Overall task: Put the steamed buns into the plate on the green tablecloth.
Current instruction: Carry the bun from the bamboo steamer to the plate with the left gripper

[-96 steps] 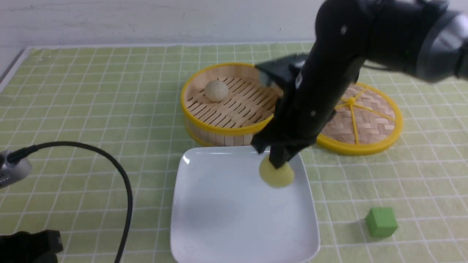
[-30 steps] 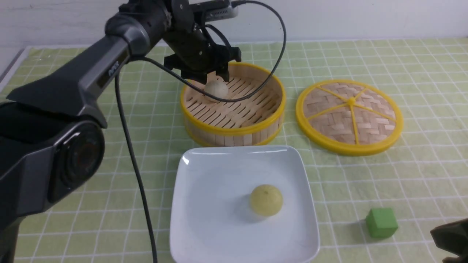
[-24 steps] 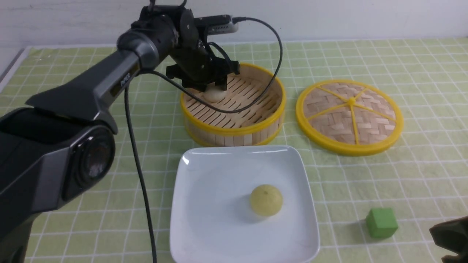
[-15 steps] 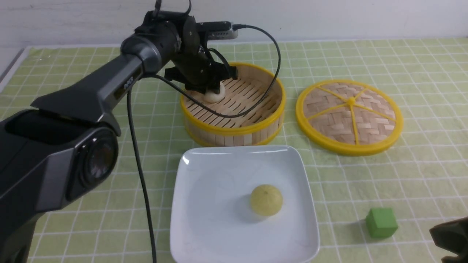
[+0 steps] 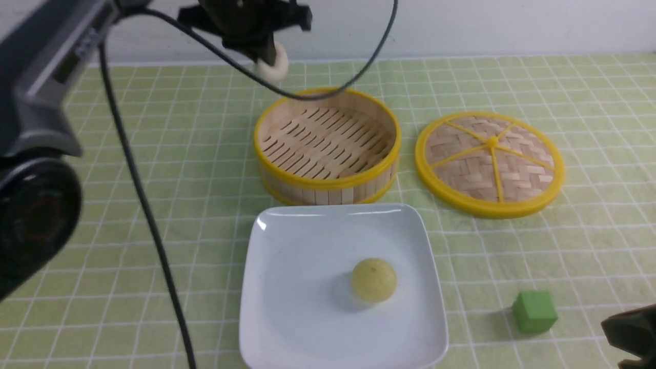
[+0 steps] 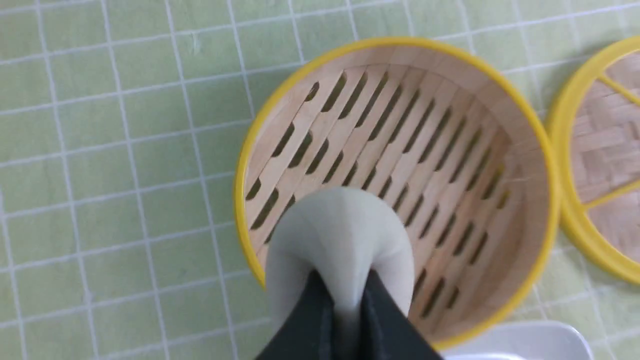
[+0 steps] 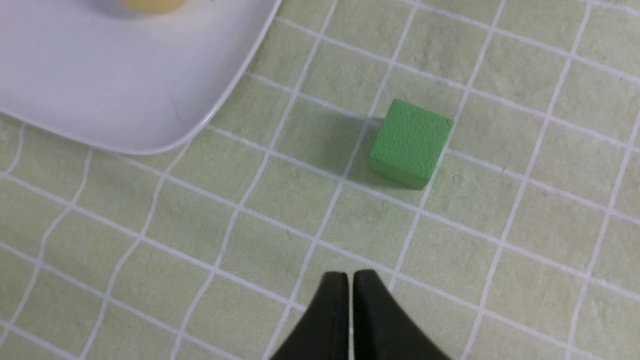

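My left gripper (image 5: 264, 51) is shut on the off-white bun (image 5: 272, 65) and holds it high above the far left rim of the steamer. In the left wrist view the off-white bun (image 6: 340, 235) bulges out between the fingers. The pale yellow bun (image 5: 373, 279) lies in the white square plate (image 5: 287, 307) on the green tablecloth (image 5: 154, 179). My right gripper (image 7: 349, 282) is shut and empty, low over the cloth near the front right corner; only a dark part shows in the front view (image 5: 630, 333).
The round bamboo steamer basket (image 5: 328, 146), with nothing in it, stands just behind the plate. Its woven lid (image 5: 489, 164) lies flat to the right. A green cube (image 5: 534, 311) sits right of the plate, close to my right gripper. The left arm's cable (image 5: 148, 215) hangs over the left side.
My left gripper closed on the off-white bun in the steamer and lifted it up and out. The steamer is now empty. The right arm moved from the plate toward the front right corner.
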### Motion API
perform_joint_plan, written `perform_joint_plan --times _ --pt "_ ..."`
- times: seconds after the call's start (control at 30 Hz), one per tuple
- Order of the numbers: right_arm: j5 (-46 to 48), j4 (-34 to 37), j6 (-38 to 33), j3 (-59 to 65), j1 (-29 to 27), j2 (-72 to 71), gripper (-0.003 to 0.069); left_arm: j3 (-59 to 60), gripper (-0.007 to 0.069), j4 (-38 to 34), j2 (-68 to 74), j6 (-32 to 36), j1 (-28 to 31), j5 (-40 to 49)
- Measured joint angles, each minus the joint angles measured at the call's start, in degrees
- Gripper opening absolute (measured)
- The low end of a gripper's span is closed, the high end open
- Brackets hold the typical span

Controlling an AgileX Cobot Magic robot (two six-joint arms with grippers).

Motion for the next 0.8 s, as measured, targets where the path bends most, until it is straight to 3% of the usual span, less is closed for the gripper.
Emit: perform_joint_plan --times 0.13,0.27,0.4,0.53,0.8 --pt "-0.11 0.00 0.00 0.76 0.00 0.00 0.0037 15.64 0.0029 -2.85 -11.30 -0.33 -0.56 0.00" --pt "-0.22 0.00 0.00 1.22 0.00 0.05 0.0043 40.09 0.0031 -3.91 -19.71 -0.89 -3.93 -0.16" --pt "-1.05 0.00 0.00 1.24 0.00 0.05 0.0047 54.34 0.0045 -4.42 -21.11 -4.06 -8.53 -6.89" --pt "-1.22 0.00 0.00 1.24 0.00 0.05 0.0051 62.96 0.0127 -4.53 -19.62 -7.57 -12.79 -20.77" --pt "3.13 0.19 0.05 -0.77 0.00 -4.48 0.0052 63.42 0.0389 -4.67 -17.19 -8.19 -14.00 -27.92"
